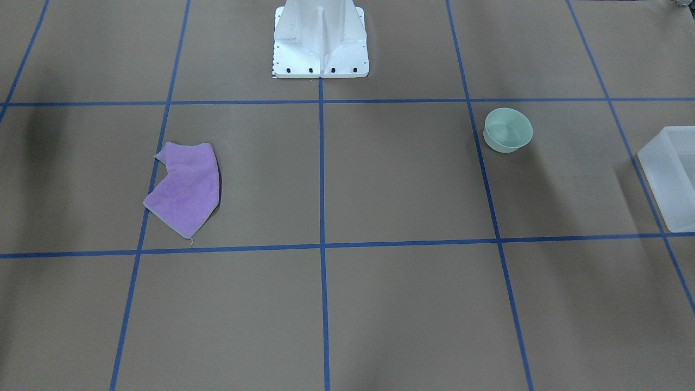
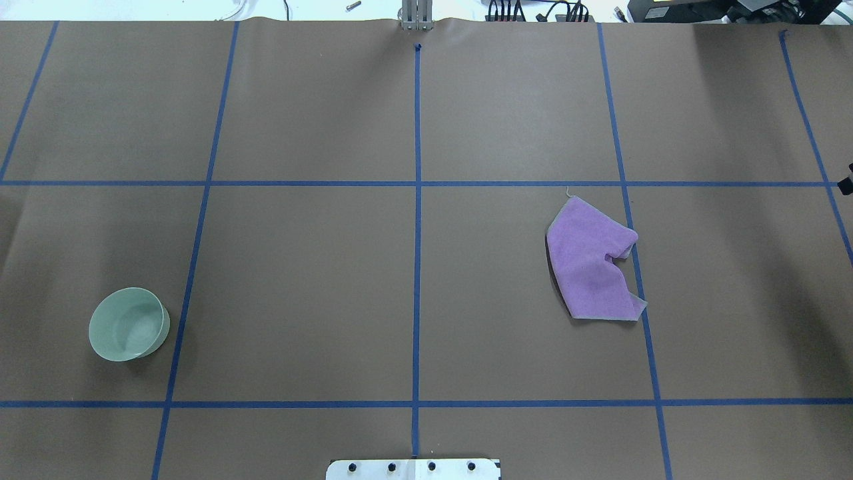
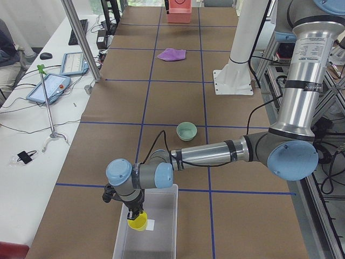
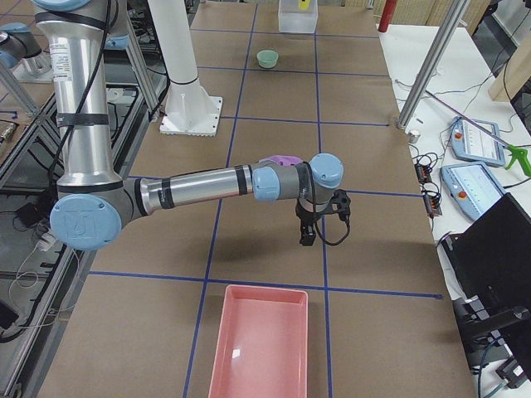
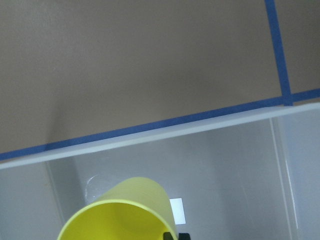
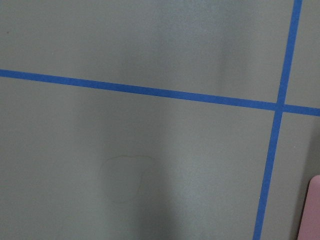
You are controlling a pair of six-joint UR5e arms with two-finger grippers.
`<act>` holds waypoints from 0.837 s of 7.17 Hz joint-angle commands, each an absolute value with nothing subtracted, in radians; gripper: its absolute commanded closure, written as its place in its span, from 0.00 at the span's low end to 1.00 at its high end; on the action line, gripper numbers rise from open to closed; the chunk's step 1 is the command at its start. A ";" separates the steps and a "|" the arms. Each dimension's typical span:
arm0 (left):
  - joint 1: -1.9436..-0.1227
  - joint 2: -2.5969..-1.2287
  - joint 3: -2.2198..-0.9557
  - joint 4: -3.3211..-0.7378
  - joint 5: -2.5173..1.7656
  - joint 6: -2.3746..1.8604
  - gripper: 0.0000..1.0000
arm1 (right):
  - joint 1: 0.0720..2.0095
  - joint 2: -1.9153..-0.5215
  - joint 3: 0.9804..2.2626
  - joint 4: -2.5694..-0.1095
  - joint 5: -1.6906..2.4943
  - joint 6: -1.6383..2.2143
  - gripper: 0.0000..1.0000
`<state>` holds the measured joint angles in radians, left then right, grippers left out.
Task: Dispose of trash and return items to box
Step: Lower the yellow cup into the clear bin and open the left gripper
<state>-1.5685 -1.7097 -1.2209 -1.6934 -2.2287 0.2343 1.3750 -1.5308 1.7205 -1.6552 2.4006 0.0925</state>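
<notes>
The yellow cup hangs in my left gripper over the inside of the translucent box. A dark fingertip shows at the cup's rim in the left wrist view. The box's short wall lies just ahead of the cup. The mint-green bowl stands upright on the table on my left side, apart from the box. My right gripper points down over bare table near the pink tray. I cannot tell whether it is open or shut.
A purple cloth lies crumpled on the table on my right side. The pink tray's edge shows in the right wrist view. The white robot base stands at the table's middle. Operators' tablets lie on the far-side bench.
</notes>
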 commanded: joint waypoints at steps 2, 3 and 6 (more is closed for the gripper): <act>-1.565 -1.715 -1.116 -1.886 -2.227 0.131 1.00 | 1.368 -1.529 1.715 -1.655 2.401 0.095 0.00; -1.562 -1.718 -1.100 -1.890 -2.229 0.130 1.00 | 1.367 -1.531 1.715 -1.655 2.401 0.095 0.00; -1.559 -1.718 -1.039 -1.964 -2.227 0.109 1.00 | 1.364 -1.529 1.715 -1.655 2.401 0.103 0.00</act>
